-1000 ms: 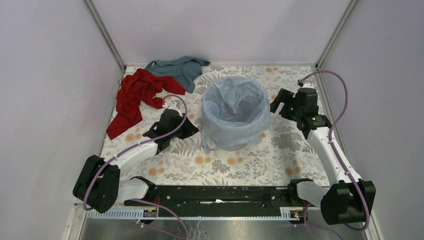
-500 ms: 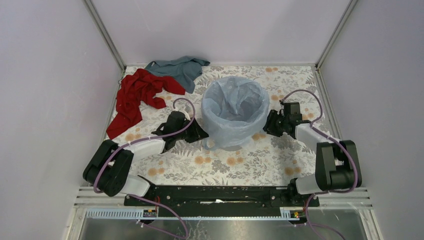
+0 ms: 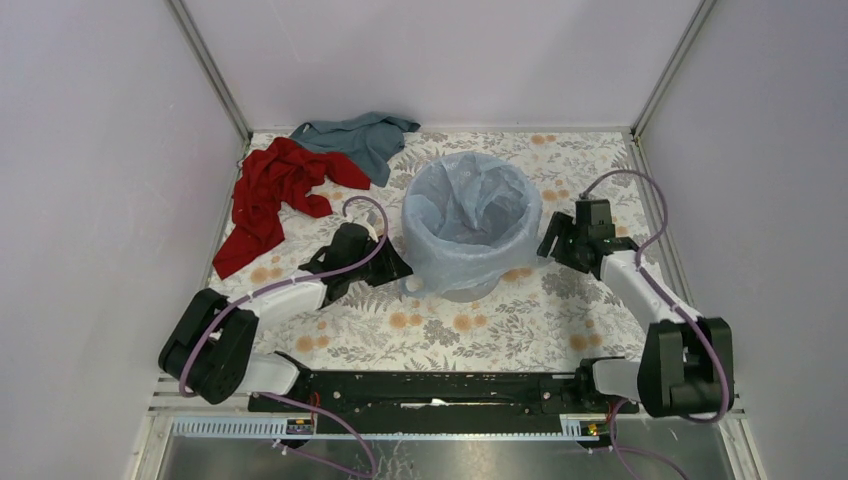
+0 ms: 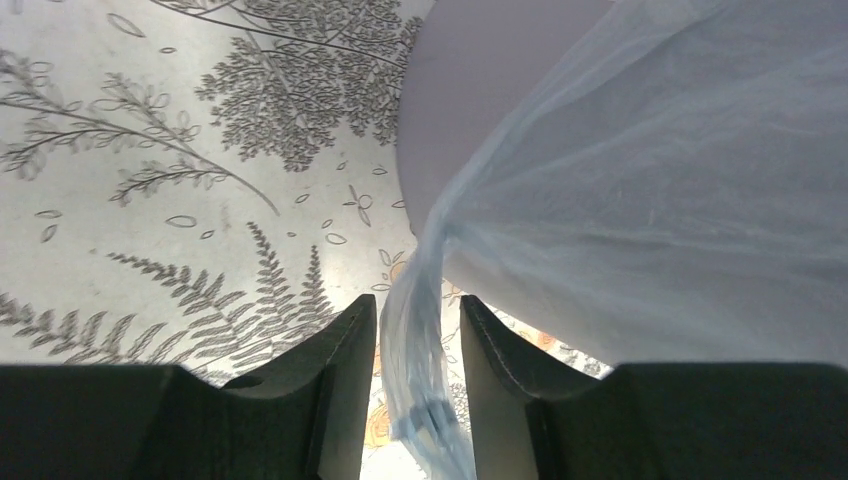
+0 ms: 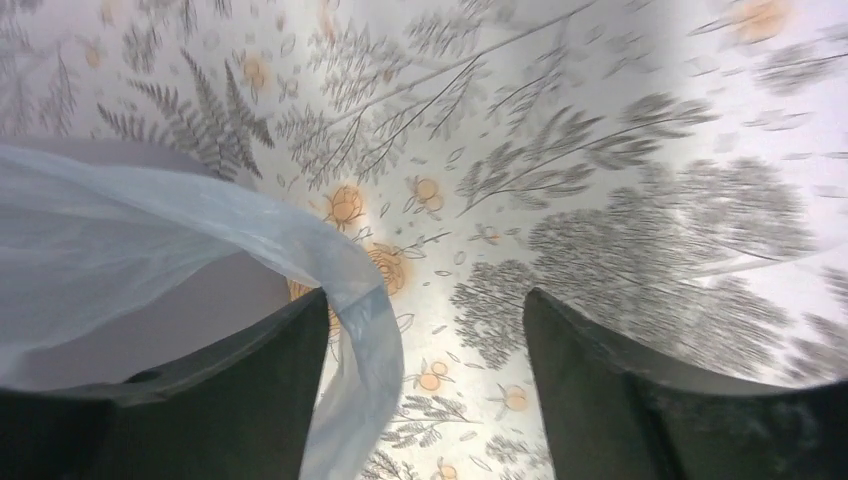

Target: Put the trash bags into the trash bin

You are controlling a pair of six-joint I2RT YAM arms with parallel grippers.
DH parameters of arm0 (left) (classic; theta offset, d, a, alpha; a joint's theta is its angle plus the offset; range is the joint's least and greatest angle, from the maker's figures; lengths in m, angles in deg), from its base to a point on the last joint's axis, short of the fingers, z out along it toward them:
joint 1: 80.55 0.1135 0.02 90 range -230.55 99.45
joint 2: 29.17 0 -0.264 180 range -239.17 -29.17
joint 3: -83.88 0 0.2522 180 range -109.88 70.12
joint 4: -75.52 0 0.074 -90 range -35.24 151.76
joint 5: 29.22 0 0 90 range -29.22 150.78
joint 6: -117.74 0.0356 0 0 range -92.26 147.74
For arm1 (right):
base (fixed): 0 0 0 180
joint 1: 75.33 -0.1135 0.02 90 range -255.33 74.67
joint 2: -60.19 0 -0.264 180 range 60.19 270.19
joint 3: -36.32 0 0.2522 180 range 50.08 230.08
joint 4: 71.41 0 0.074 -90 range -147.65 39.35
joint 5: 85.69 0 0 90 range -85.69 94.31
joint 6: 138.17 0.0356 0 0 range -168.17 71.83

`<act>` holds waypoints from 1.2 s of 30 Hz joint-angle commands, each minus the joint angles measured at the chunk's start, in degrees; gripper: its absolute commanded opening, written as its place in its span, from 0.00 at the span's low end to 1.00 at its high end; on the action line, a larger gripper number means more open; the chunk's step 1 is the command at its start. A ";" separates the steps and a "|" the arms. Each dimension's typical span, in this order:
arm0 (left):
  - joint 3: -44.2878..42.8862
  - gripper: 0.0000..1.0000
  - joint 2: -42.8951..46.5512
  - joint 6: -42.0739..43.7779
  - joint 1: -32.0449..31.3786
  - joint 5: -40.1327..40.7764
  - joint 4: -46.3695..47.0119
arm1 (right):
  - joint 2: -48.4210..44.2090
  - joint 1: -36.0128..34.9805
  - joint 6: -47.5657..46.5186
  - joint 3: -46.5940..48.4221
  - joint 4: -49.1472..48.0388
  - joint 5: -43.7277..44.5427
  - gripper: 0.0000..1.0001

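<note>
My left hand (image 4: 415, 305) is low beside the trash bin (image 4: 470, 100), on its left side. Its two fingers are a little apart, and a hanging strip of the trash bag (image 4: 650, 180) runs down between them. I cannot tell if the fingers pinch that strip or just let it hang. I think the hand is there to tug the loose plastic down along the wall so it sits flat.

My right hand (image 5: 425, 300) is low on the other side of the bin. It has let go. The fingers are wide apart, and bare table (image 5: 620, 200) shows between them. A fold of the bag drops just beside one finger, but nothing is squeezed.

From above, the bag is in the bin. Its middle sinks inside and its edge is folded over the rim like a skirt, so it will not slip in. I think only tidying is left.

The red cloth (image 3: 270, 190) lies at the left, and the teal-grey cloth (image 3: 360, 135) at the back left, its edge close to the bin.
</note>
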 commanded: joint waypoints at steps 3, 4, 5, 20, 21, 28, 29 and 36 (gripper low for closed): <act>-3.17 0.47 5.90 5.65 0.03 6.62 -5.57 | -9.71 -0.06 -3.76 16.14 14.10 15.71 0.88; -3.27 0.49 6.33 5.78 0.09 6.78 -6.04 | -9.51 0.01 -4.37 19.96 15.90 16.18 0.88; -3.23 0.50 6.67 5.61 0.02 6.65 -6.15 | -9.06 -0.03 -4.74 23.49 17.74 15.83 0.89; -1.53 0.57 6.26 2.30 0.01 1.40 -2.21 | 8.32 -32.70 -8.17 48.59 21.98 -0.71 0.92; -1.59 0.58 6.22 2.17 0.01 1.08 -2.11 | 9.85 -33.80 -7.49 48.14 21.92 1.61 0.92; -1.12 0.62 8.34 1.85 -0.08 -0.20 -2.69 | 18.40 -34.16 -7.58 46.36 16.82 29.90 0.87; -0.92 0.62 8.98 1.77 -0.08 -0.04 -3.08 | 18.97 -34.16 -7.62 45.63 14.87 33.69 0.88; 0.24 0.69 14.07 1.97 -0.08 1.28 -5.98 | 19.76 -34.22 -7.27 42.20 9.48 40.55 0.89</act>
